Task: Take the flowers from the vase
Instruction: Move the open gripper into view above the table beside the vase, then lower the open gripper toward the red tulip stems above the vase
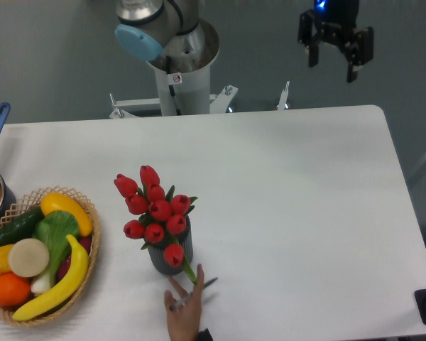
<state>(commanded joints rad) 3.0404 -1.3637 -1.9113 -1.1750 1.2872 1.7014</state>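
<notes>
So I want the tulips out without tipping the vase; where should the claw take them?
Probably from above, closing on the tulips low in the bunch, near the vase mouth, where the heads draw together. The open claw hangs far off, and a hand sits beside the vase.

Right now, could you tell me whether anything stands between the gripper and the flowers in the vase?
Nothing stands between the open gripper, high at the far right, and the flowers in the vase. However, a human hand lies on the table's near edge, fingertips close to the vase.
</notes>
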